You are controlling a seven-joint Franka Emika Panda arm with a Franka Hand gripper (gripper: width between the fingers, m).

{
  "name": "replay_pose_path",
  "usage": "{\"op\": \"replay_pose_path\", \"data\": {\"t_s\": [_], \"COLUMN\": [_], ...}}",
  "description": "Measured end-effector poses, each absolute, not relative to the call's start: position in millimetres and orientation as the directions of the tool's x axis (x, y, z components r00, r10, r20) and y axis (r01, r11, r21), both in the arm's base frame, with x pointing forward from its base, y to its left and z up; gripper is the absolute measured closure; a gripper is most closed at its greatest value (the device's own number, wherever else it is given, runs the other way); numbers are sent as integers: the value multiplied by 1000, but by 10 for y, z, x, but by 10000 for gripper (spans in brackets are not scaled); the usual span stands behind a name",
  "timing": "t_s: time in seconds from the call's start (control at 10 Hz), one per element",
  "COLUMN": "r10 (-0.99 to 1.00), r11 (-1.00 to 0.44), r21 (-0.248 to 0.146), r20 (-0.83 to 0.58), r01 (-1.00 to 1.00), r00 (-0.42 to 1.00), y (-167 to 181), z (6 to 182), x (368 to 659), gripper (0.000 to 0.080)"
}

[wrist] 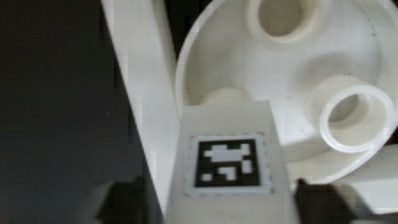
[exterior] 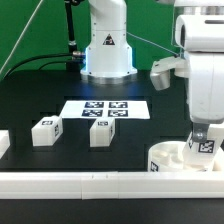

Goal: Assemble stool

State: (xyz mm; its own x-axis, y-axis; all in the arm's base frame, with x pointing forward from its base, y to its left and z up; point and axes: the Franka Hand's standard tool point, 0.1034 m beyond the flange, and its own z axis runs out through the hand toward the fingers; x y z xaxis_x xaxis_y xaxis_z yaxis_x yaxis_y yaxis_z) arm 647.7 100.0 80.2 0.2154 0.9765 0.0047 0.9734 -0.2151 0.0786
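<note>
At the exterior view's right, the round white seat disc [exterior: 172,160] lies against the long rail. My gripper [exterior: 203,138] hangs over the disc's right part, and a white leg [exterior: 205,146] with a tag sits between its fingers. In the wrist view, that leg [wrist: 228,150] shows its tag face, with the dark fingers [wrist: 128,200] still apart on both its sides. It lies over the seat disc [wrist: 267,70] beside a round socket [wrist: 361,115]. Two more legs [exterior: 46,131] [exterior: 101,132] lie loose on the black table.
The marker board [exterior: 107,109] lies mid-table in front of the robot base [exterior: 107,55]. A long white rail [exterior: 90,182] runs along the front edge and shows in the wrist view as the rail [wrist: 143,70] beside the disc. A white piece [exterior: 3,143] sits at the exterior view's left edge.
</note>
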Motion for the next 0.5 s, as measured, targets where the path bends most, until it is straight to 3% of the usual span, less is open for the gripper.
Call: {"op": "replay_pose_path", "data": {"t_s": [0.1, 0.5], "r10": [962, 812], "r11": [-271, -583], "r21": [72, 66], "r20": [6, 32], "r01": [960, 810], "r00": [272, 582], "y": [999, 983], "z": [794, 788], "x": [6461, 6461], "gripper": [458, 458]}}
